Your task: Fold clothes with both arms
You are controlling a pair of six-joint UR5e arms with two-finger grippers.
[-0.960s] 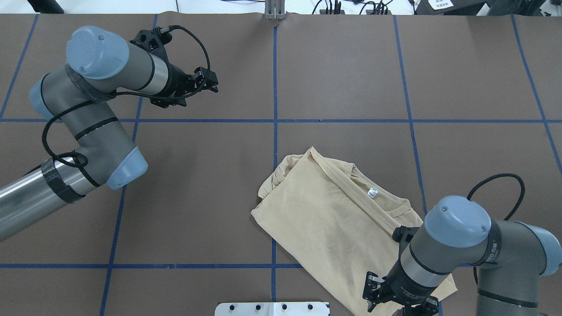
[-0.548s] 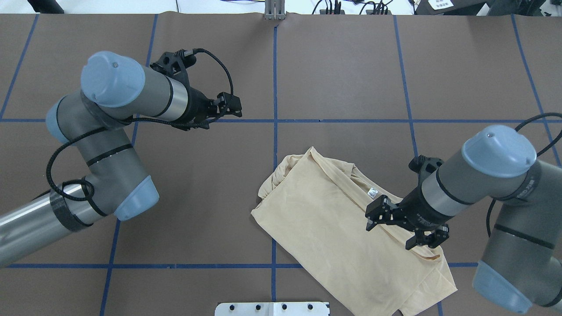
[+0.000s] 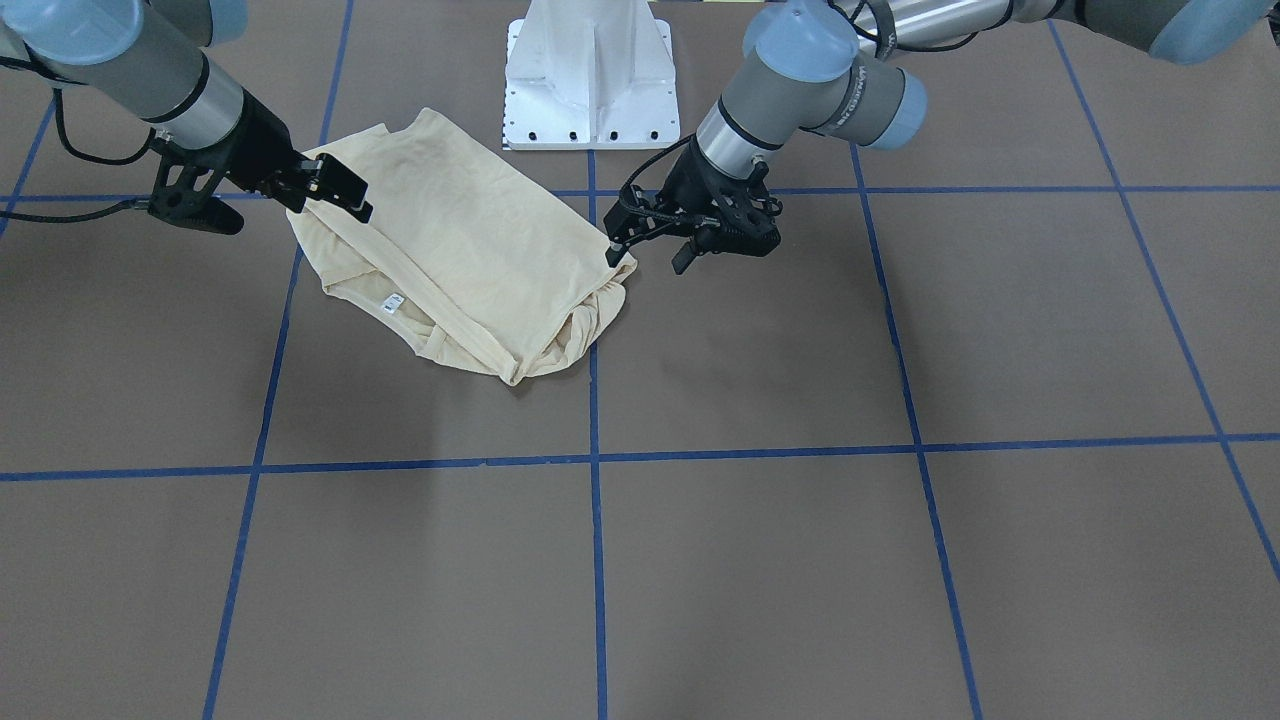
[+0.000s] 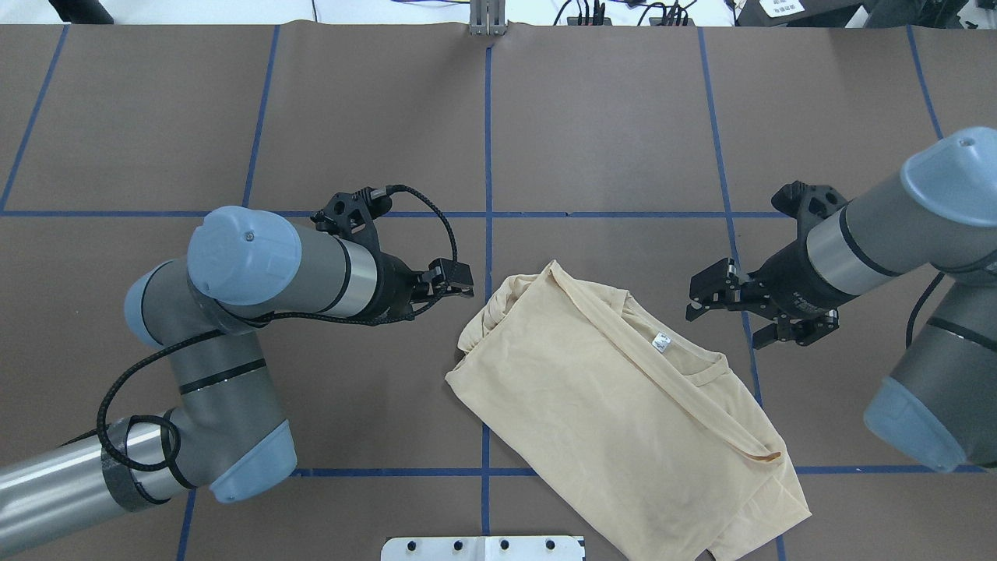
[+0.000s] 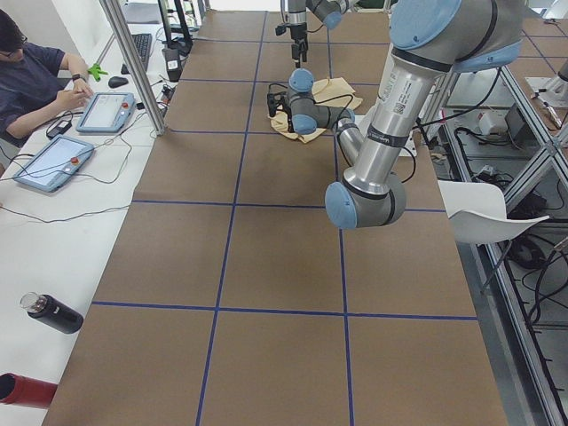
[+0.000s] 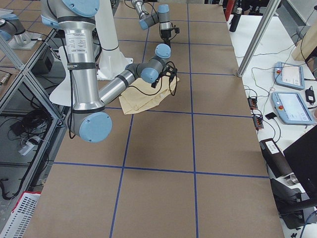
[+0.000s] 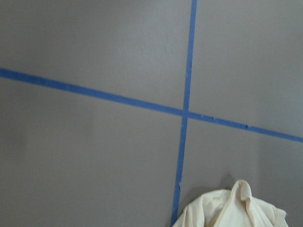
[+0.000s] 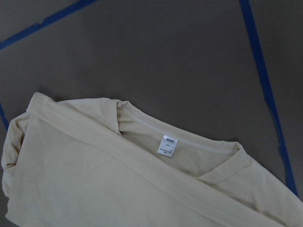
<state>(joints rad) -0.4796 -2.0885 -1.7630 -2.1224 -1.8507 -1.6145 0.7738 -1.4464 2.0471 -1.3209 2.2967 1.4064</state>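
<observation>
Cream shirt (image 4: 592,397) folded, neck label (image 4: 661,342) up, left hand (image 3: 647,258) and right hand (image 4: 724,329) released

**Grey Tubes, Blue Caps**

Left arm (image 4: 234,374) and right arm (image 4: 896,234) are grey-and-silver jointed tubes with light blue caps, each cap showing a small centre screw. Black bands ring the links; looping black cables reach the black left gripper (image 4: 466,282) and right gripper (image 4: 723,327)

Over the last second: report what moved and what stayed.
The left gripper swung in toward the shirt, stopping beside its bunched end. The right gripper withdrew from the near corner to beside the neckline. Neither holds anything now. The shirt stayed folded, unmoved.
</observation>
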